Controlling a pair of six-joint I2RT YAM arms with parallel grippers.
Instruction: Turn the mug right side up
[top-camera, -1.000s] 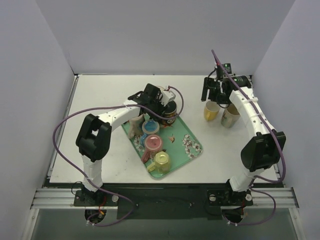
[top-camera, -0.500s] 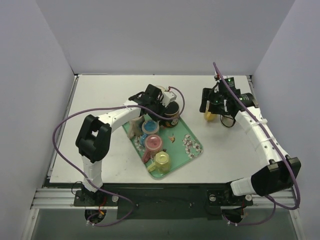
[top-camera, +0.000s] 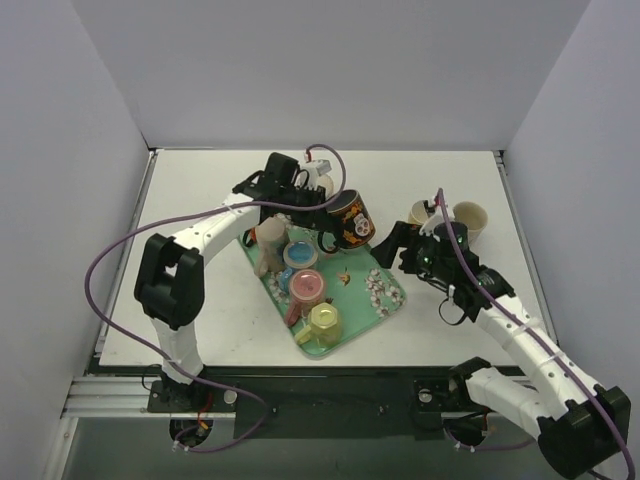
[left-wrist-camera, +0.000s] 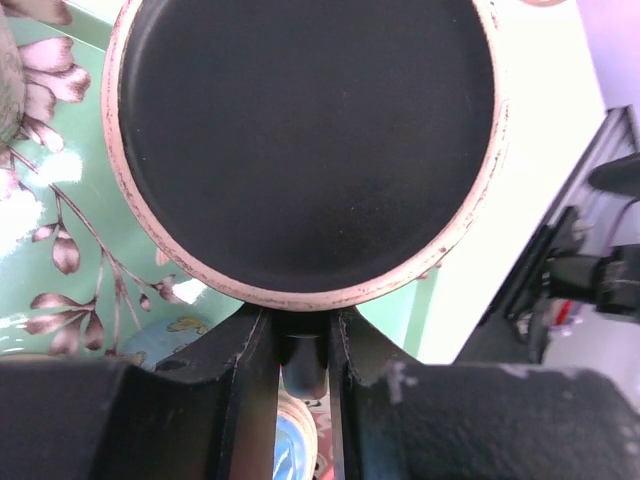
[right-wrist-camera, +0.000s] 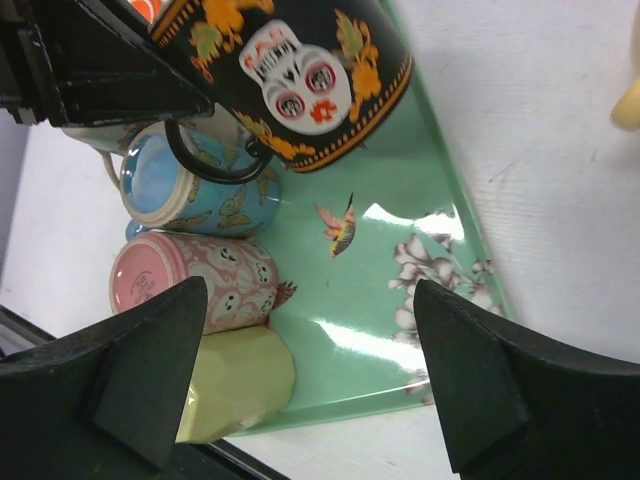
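Left arm arches forward from its base, forearm angled to the right, its end effector (top-camera: 325, 212) pinched narrow on the handle of the mug (top-camera: 350, 220). Right arm stretches low toward the centre, its end effector (top-camera: 398, 248) spread wide, holding nothing

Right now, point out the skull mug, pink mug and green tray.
skull mug (right-wrist-camera: 305, 75), right wrist view, on its painted skull
pink mug (right-wrist-camera: 240, 282), right wrist view, on its patterned side
green tray (right-wrist-camera: 345, 288), right wrist view, on its bare floor
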